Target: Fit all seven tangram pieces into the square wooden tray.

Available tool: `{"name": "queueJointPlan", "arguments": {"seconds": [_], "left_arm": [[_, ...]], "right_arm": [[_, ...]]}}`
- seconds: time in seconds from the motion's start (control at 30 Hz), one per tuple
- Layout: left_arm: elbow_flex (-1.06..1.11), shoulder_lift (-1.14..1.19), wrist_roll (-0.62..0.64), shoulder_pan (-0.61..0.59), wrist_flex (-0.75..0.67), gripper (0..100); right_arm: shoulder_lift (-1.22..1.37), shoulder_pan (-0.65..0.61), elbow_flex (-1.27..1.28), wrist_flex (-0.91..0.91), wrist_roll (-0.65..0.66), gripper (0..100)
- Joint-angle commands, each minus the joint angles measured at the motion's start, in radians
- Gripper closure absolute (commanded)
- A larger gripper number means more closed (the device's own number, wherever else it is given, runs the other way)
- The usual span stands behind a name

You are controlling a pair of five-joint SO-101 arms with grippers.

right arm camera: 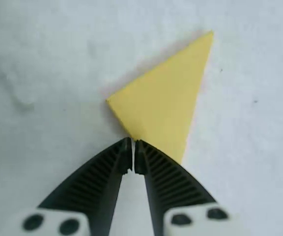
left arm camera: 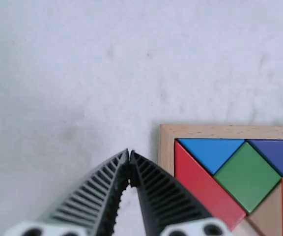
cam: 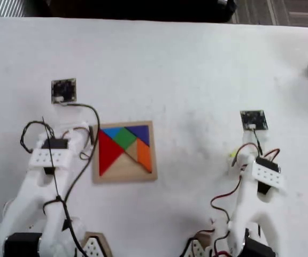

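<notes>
Tangram pieces already fill the upper part of the square wooden tray [cam: 125,180]: a red triangle [cam: 109,151], a blue triangle [cam: 111,132], a green square [cam: 125,137], a dark blue piece [cam: 139,132] and an orange piece [cam: 144,154]. The lower part of the tray shows only bare wood. Well apart from it, out on the white table [cam: 186,69], a yellow triangle [right arm camera: 166,103] lies flat in front of the right arm.

The right gripper [right arm camera: 132,146] has its fingers pressed together, holding nothing, with the tips at the triangle's near edge. The left gripper [left arm camera: 129,156] is likewise closed and empty, over the table just beside the tray's corner.

The step in hand looks to be picking up the yellow triangle. To do it well, the right fingers should first part wide enough to straddle the piece, then come down across a narrow stretch rather than a point (a thin flat piece slips easily). Pinch two opposite edges squarely, lift clear of the table, and turn the triangle to match the bare gap before lowering it. Keeping the left gripper by the tray's corner could stop the tray sliding.
</notes>
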Motion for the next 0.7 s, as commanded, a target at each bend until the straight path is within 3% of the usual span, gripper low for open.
{"name": "queueJointPlan", "arguments": {"seconds": [0.0, 0.13, 0.3, 0.43, 0.67], "left_arm": [[-0.032, 0.001, 0.006, 0.001, -0.031, 97], [-0.032, 0.001, 0.006, 0.001, -0.031, 97], [-0.034, 0.001, 0.006, 0.001, -0.031, 97], [-0.034, 0.001, 0.006, 0.001, -0.031, 97], [-0.034, 0.001, 0.006, 0.001, -0.031, 97]], "right_arm": [[-0.021, 0.061, -0.003, -0.045, -0.011, 98.1], [-0.022, 0.074, -0.006, -0.045, -0.017, 98.1], [-0.022, -0.024, -0.103, 0.084, -0.072, 97.8], [-0.021, -0.099, -0.193, 0.202, -0.180, 88.2], [0.010, -0.117, -0.195, 0.130, -0.206, 88.3]]}}
